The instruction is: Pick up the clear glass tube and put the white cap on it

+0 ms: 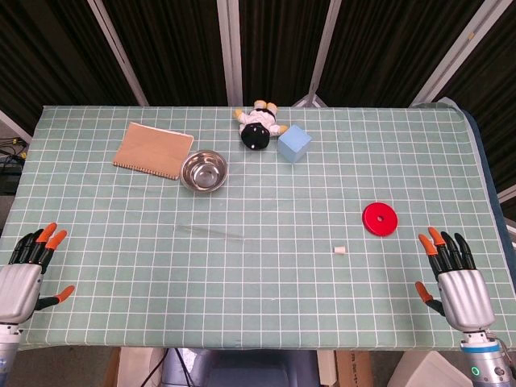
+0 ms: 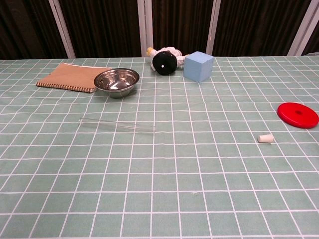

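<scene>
Table time: it's covered with a pale green mat with a white grid [image 1: 266, 282], and behind it the room is just dark black panels split by slanted silver metal bars [image 1: 229, 48].

Stuff on it, head view: a tan spiral-bound notebook [image 1: 153, 150] in the upper left, with a small shiny steel bowl [image 1: 203, 171] just beside its right edge. Top centre there's a black-and-white plush toy [image 1: 260, 126] lying near the far edge, and a light blue foam cube [image 1: 294, 143] right next to it. Over on the right sits a flat red round disc [image 1: 380, 218].

The clear glass tube [image 2: 117, 125] is honestly hard to spot. It lies flat on the mat, left of centre in the chest view, slanting a bit down to the right, in front of the bowl and well apart from it. The little white cap [image 1: 341, 251] lies on its side right of centre, near the red disc, down-left of it, well apart from the tube.

Hands only show up in the head view. The left hand [image 1: 24, 278] is at the lower left corner, fingers spread, holding nothing. The right hand [image 1: 453, 282] is at the lower right, same deal: orange-tipped fingers fanned out, nothing in it.
</scene>
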{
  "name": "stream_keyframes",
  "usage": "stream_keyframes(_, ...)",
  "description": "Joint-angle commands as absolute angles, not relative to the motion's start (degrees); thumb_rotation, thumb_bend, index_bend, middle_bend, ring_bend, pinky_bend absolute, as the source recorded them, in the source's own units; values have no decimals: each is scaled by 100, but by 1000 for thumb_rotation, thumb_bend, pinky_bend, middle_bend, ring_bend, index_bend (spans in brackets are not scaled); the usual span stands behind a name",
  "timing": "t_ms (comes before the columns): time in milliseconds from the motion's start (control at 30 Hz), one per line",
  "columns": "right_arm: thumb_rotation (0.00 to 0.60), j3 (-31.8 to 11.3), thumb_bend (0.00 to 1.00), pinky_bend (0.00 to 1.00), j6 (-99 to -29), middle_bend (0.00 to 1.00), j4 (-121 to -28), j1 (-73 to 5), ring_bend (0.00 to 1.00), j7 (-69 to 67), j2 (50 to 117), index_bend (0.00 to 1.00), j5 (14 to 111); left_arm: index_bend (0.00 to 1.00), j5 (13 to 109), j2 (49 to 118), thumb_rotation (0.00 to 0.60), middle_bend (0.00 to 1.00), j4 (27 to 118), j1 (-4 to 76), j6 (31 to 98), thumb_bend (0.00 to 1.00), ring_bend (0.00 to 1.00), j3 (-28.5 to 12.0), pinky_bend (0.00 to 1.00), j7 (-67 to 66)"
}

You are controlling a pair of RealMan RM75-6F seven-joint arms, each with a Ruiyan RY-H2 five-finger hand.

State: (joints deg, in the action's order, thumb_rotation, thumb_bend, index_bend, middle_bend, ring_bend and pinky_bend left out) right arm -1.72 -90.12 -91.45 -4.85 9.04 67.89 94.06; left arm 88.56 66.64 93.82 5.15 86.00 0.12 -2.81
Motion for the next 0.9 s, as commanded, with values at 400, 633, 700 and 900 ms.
stream_keyframes(400,600,-191,325,0,-8984,0,-9144,-489,0,858,6795,0,9403,0,8839,6653,600,0,9426,524,8553,107,0,-8,0,-287)
stream_keyframes(633,600,-191,325,0,-8976,0,-9114,-481,0,859,6791,0,9401,0,8850,6661,600,0,9451,555,8511,107,0,-24,0,-331)
stream_keyframes(700,600,-195,324,0,-8946,0,-9122,-481,0,833,6783,0,9361,1,8879,6672,600,0,9464,583,8532,107,0,-64,0,-363)
stream_keyframes(900,600,-174,325,0,-8881,0,-9165,-499,0,861,6794,0,9377,24,8754,6619,600,0,9598,967,8198,107,0,-386,0,-702)
